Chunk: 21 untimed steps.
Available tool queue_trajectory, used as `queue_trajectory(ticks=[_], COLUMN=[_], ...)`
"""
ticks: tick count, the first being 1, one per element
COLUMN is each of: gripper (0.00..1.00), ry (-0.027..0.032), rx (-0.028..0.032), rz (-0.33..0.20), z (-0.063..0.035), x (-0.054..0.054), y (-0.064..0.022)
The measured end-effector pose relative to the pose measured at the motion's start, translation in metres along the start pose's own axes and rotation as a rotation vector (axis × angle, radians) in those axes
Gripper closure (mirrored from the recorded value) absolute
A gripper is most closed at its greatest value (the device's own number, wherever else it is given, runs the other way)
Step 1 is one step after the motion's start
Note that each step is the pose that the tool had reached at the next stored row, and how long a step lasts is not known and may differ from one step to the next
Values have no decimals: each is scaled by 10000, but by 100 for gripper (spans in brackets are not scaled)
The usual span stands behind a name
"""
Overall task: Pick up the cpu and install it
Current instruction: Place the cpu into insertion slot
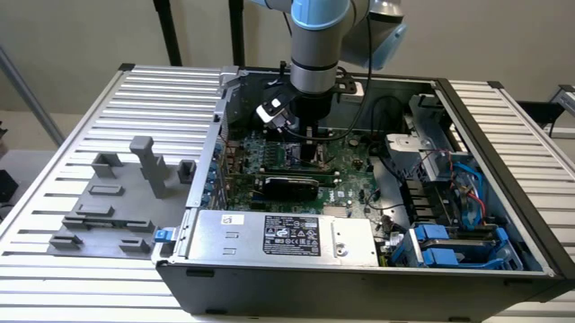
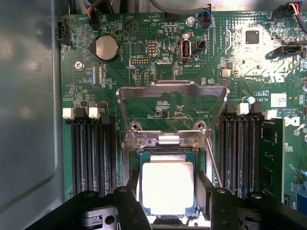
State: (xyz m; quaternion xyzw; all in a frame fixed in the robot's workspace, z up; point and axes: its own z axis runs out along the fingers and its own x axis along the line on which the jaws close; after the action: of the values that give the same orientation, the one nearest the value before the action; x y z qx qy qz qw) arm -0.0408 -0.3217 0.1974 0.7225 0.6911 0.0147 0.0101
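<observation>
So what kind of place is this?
Probably a robotics lab or workshop bench: a robot arm reaches into an open computer case on a slatted metal table, with grey fixture blocks beside it.

White print covers the green motherboard (image 2: 168, 72). Near its edge one marking seems to read "HDD_TEMP", with a small triangle sign (image 2: 129, 26) printed close by. Beside the upright USB port (image 2: 185, 49) the lettering looks like "INT_USB2". A white sticker (image 2: 278, 99) carries dark characters too small to tell, and just left of it a code seems to begin "AL381". Beside the sticker run lines with "COPYRIGHT" and "ALL RIGHTS RESERVED". The cpu (image 2: 168, 187) has a glare-washed top, so any print there is unreadable.

On the power supply (image 1: 359, 241) sits a black label (image 1: 292, 237) with white text and certification marks, too small to read, and a small white sticker (image 1: 235, 219), also illegible.
</observation>
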Motion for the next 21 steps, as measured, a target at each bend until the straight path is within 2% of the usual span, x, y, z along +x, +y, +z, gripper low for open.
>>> queue_trajectory(ticks=[11, 13, 14, 18, 21], gripper=[44, 44, 37, 37, 37], ry=[-91, -95, -98, -100, -98], rx=[-3, -3, -3, -3, -5], rz=[13, 15, 16, 17, 17], z=[-1, 2, 1, -6, -57], x=[-2, 1, 0, 1, 1], y=[5, 6, 5, 6, 7])
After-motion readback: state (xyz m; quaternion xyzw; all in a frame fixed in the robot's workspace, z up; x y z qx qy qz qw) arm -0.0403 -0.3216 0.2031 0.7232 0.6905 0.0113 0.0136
